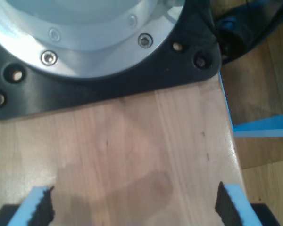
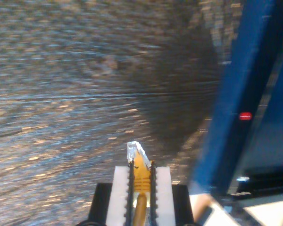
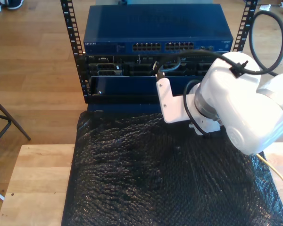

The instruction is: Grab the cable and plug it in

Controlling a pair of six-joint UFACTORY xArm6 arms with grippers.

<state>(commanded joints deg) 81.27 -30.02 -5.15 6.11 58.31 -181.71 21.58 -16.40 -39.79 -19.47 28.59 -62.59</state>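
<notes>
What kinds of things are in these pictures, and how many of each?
End effectors: 2, my first open, my second shut on the cable
Yellow cable: 1
White robot arm: 1
Blue socket box: 1
Black bubbly sheet: 1
Wooden table: 1
Total: 7

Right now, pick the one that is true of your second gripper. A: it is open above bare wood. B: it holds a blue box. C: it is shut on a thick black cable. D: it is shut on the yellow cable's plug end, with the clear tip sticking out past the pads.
D: in the second wrist view my second gripper has its pads closed on the cable, the clear plug tip poking out beyond them.
</notes>
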